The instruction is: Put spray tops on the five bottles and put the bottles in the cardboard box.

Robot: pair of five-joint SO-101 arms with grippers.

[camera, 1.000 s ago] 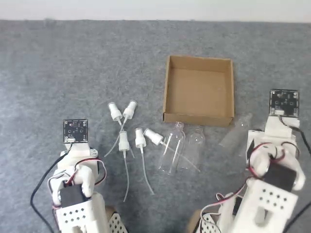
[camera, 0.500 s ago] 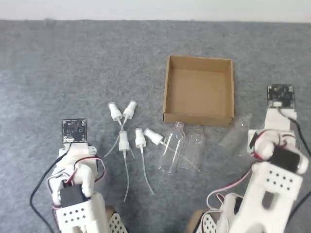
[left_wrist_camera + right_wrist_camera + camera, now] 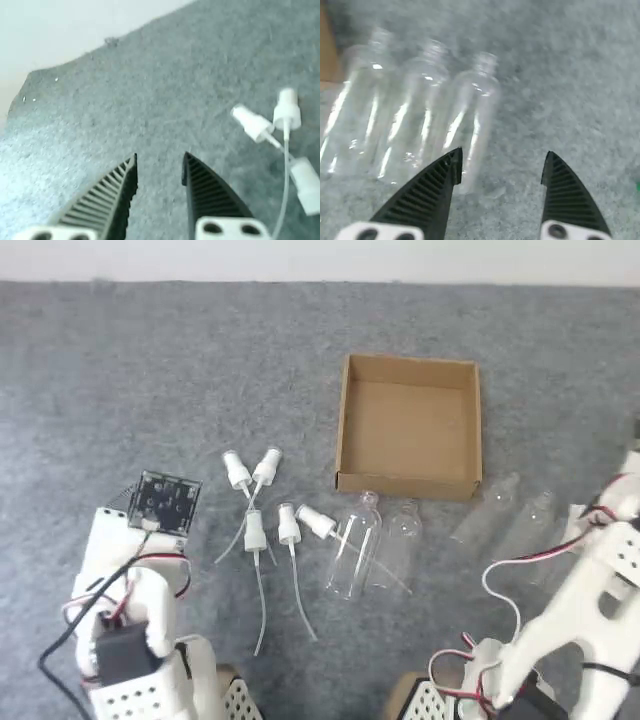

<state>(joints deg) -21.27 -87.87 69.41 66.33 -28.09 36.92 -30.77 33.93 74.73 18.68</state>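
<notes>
Two clear bottles [image 3: 355, 545] lie side by side in front of the cardboard box [image 3: 408, 484], which holds nothing. Three more bottles [image 3: 530, 525] lie to the right of them. Several white spray tops [image 3: 253, 530] with long tubes are scattered to the left of the middle bottles. In the right wrist view my right gripper [image 3: 503, 160] is open just above the carpet, close beside three bottles [image 3: 470, 110] lying in a row. My left gripper [image 3: 159, 172] is open over bare carpet, with spray tops [image 3: 287, 107] a little way off to its side.
Everything lies on a grey carpeted surface [image 3: 180, 370]. The left arm [image 3: 130, 630] stands at the front left and the right arm [image 3: 590, 590] at the front right edge. A pale wall [image 3: 320, 258] runs behind the carpet's far edge.
The right arm has swung out to the right edge, uncovering a bottle it hid. The left arm has turned and shifted slightly toward the left.
</notes>
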